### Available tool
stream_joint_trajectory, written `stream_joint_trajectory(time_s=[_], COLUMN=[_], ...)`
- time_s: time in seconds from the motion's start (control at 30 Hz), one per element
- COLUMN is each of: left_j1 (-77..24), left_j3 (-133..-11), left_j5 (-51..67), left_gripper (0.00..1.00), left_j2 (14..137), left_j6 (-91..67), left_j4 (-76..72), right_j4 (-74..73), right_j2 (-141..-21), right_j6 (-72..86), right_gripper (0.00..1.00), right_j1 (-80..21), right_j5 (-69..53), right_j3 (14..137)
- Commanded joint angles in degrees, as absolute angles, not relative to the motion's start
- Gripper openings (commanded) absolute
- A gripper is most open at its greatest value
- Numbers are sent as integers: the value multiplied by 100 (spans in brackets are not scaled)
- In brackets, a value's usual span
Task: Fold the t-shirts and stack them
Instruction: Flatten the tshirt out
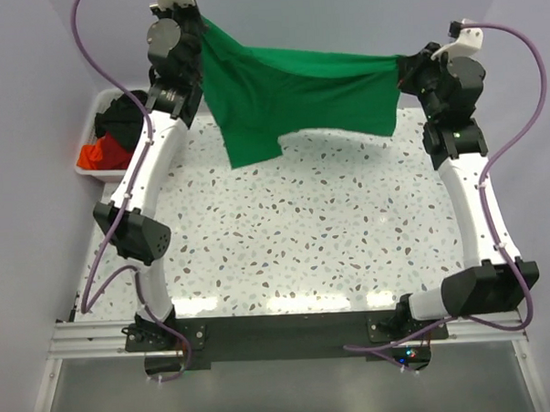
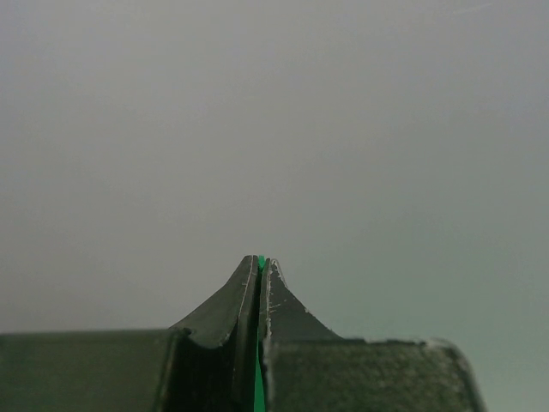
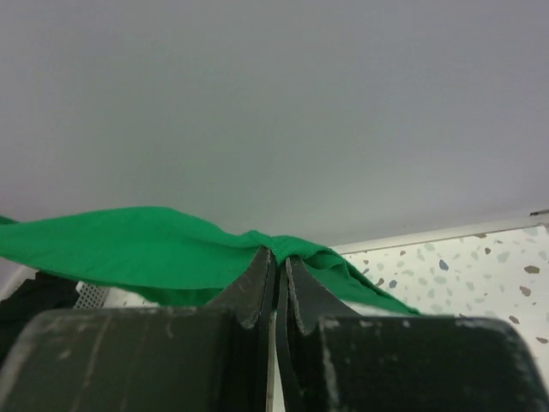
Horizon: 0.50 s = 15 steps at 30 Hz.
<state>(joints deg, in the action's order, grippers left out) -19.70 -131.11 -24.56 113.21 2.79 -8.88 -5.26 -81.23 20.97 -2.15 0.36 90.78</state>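
With the left gripper (image 2: 260,261) and right gripper (image 3: 280,259) each clamped on an upper edge of the green t-shirt (image 1: 298,95), which hung stretched between them over the far side of the table (image 1: 313,241), laying it flat looked to call for lowering both arms level with the cloth taut.

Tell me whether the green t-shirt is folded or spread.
Spread, not folded: the green t-shirt hangs stretched in the air between the left hand and the right hand, both shut on its edge.
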Motion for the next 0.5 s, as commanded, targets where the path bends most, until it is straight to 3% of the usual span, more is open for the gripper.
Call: stream_joint_trajectory(time_s=[0.0,0.13,0.33,0.47], left_j1=[-1986,-2117,-2346,-2601], left_j3=[-12309,-11559,-9468,-6778], left_j5=[-2479,-2285,-1732,-1801], left_gripper=[0,0,0,0], left_j2=[10092,9160,8043,7411], left_j6=[510,466,-463,-1843], left_j4=[-1283,-977,7,615], right_j4=[-26,-254,-896,-1728], right_j2=[-7243,-6558,-5485,-5344], right_j6=[1969,2021,2451,2847], right_gripper=[0,0,0,0], right_j1=[-176,-176,-176,-176], right_j5=[9,-149,-149,-456], right_j3=[8799,7745,5707,4800])
